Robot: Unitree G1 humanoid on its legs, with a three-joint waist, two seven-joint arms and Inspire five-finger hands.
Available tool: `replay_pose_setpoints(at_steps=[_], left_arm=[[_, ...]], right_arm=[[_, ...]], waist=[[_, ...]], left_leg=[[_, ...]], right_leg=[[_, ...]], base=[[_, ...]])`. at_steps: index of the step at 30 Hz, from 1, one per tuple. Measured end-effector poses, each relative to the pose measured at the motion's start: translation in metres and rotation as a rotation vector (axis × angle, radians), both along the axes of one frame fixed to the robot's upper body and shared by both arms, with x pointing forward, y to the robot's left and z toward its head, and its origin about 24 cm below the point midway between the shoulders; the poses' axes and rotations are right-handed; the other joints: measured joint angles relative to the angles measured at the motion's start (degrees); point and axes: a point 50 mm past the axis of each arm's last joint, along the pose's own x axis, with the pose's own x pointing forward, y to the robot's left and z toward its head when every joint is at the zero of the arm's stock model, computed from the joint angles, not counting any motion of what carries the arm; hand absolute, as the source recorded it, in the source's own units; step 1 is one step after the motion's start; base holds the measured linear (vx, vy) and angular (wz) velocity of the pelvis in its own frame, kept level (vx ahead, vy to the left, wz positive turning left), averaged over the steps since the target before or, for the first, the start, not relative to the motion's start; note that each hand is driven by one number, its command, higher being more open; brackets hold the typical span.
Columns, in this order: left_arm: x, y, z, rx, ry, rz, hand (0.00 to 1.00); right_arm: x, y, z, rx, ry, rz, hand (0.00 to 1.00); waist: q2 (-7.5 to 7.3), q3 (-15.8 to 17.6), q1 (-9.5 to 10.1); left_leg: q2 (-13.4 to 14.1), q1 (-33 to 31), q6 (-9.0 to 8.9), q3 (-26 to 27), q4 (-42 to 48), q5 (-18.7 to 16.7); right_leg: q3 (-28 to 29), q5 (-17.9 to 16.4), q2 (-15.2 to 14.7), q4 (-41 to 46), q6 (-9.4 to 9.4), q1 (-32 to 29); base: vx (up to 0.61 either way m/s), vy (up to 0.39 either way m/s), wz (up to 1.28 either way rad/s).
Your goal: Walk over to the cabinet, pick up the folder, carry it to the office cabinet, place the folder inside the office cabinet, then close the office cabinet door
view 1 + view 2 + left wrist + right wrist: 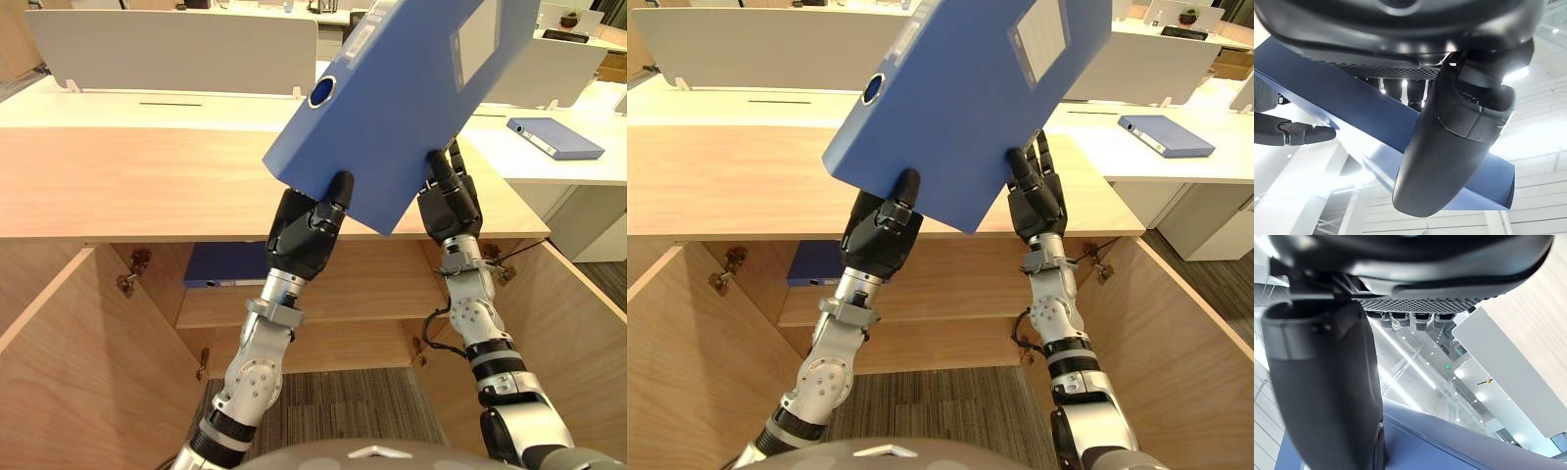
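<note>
You have one blue folder (pixel 411 108) in the air, in the upper centre of the head views, tilted so its lower corner points down toward the middle of the frame. It is a thick box type with a round finger hole in its spine and a pale label pocket on its broad face. Only the left hand has it. The left hand (pixel 309 230), centre frame, has its thumb laid over the front of the lower edge and its fingers behind, so the folder is pinched between them. The right hand (pixel 449 201), just right of centre, is open around the lower right edge, with the thumb on the face and the fingers up the back.

Count three blue folders in all. A second folder (pixel 225 266) lies flat on the upper shelf (pixel 372 289) inside the cabinet (pixel 137 186), left of centre below the wooden top. A third folder (pixel 554 137) lies on the white desk (pixel 529 162) at the right edge, well apart from the one you hold.

The held folder hangs over the cabinet's wooden top. Below it, the two doors (pixel 59 362) stand open, one at the lower left and one at the lower right. Beyond, a white divider panel (pixel 167 49) runs across the upper left.
</note>
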Motion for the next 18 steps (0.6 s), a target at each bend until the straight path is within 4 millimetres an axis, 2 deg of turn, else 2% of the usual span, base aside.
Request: replay_pose_setpoints(at_steps=[6,7,18], left_arm=[[0.001,0.001,0.001,-0.006,-0.009,0.008,0.00],[0.001,0.001,0.002,-0.006,-0.011,0.009,0.00],[0.007,0.001,0.003,-0.015,-0.027,0.026,0.00]], right_arm=[[0.006,0.004,0.003,0.015,-0.002,0.036,1.00],[0.006,0.004,0.004,0.015,-0.005,0.038,0.00],[0.008,0.016,0.021,0.016,-0.075,0.060,0.00]], waist=[[-0.03,0.0,0.03],[-0.02,0.1,0.03],[0.07,0.7,0.14]], left_leg=[[0.1,0.0,-0.04,0.0,0.0,-0.1],[0.1,0.0,-0.05,0.0,0.0,-0.1],[0.5,-0.1,-0.39,0.1,0.0,-0.3]], right_leg=[[0.0,0.0,0.0,0.0,0.00,0.0],[0.0,0.0,0.1,0.0,-0.01,0.0],[0.0,0.0,0.4,-0.3,-0.10,0.0]], base=[[0.00,0.000,0.00],[0.00,0.000,0.00],[0.00,0.000,0.00]])
